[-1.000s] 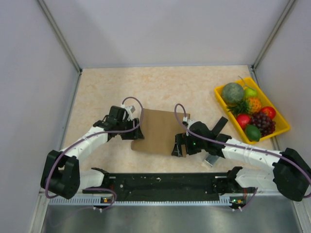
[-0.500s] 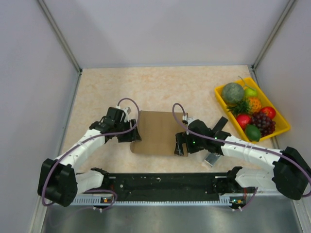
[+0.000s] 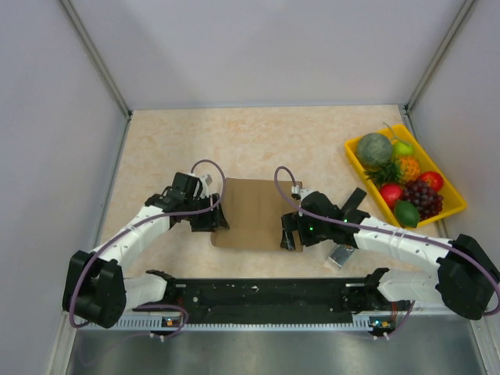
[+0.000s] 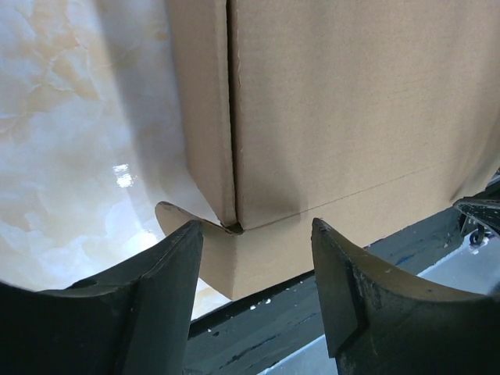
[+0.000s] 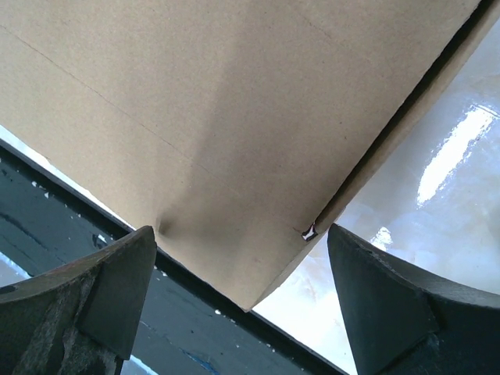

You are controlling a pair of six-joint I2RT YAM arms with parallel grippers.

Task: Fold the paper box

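Left fingers (image 4: pixel 168 297) are partly closed, nothing clamped. The near-left corner of the paper box (image 3: pixel 250 212) shows between them. Can't tell if one finger brushes the small rounded tab (image 4: pixel 176 217) poking out at that corner. Right fingers (image 5: pixel 117 293) are wide open, framing the box's near-right corner with a gap on both sides. Box lies flat on the tabletop (image 3: pixel 258 137) between the two arms and looks closed from above.

Step, my read: take the near edge at both corners and fold it along the crease (image 4: pixel 375 191) running parallel to that edge.
- Bite only the strip on the near side of the crease, not across it.
- Close both sides together at the same height, or the sheet skews.
- Rotate about the crease rather than pull. The tabletop looks glossy, so the box probably slides.
- Seam (image 4: pixel 228 117) down the box's left side may spring open if that corner gets squeezed hard.

Around the box:
- Black rail (image 3: pixel 266 295) runs just off the near edge, so there's little room to dip fingers under there. Main obstruction.
- Small pale block (image 3: pixel 341 256) sits just right of the near-right corner, under the right arm (image 3: pixel 398 242). Can't tell what it is, but it's close to the wrist's swing.
- Yellow tray (image 3: pixel 455 201) of fruit (image 3: pixel 398 176) is well off to the box's right, out of the way.
- Purple cable loop (image 3: pixel 208 162) rises by the far-left corner and could drag across the top.
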